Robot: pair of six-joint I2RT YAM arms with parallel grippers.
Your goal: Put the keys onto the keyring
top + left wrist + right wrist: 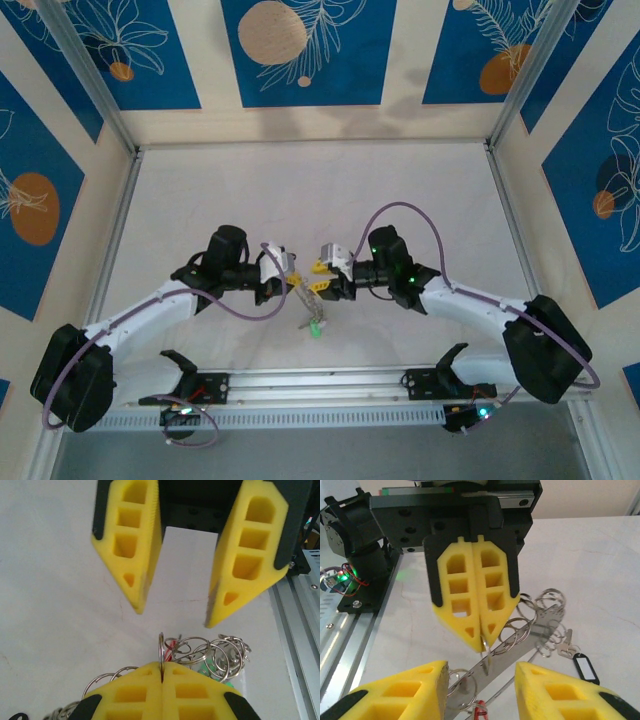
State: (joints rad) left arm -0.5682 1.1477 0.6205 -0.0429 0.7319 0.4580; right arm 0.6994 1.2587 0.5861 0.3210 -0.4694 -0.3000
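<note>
While the left claw [162, 667] is clamped tight on the thin grey metal keyring loop [161, 647], the loop stands edge-on out of its tips, long axis pointing at the right claw [175, 617], whose fingers are parted, holding nothing, just apart from it. Small silvery keys with plastic tags [566, 647] bunch just beside the left claw's tips. White desk [300, 190] is bare beyond both claws; a grey aluminium rail [300, 610] runs near, on the arm-base side.
</note>
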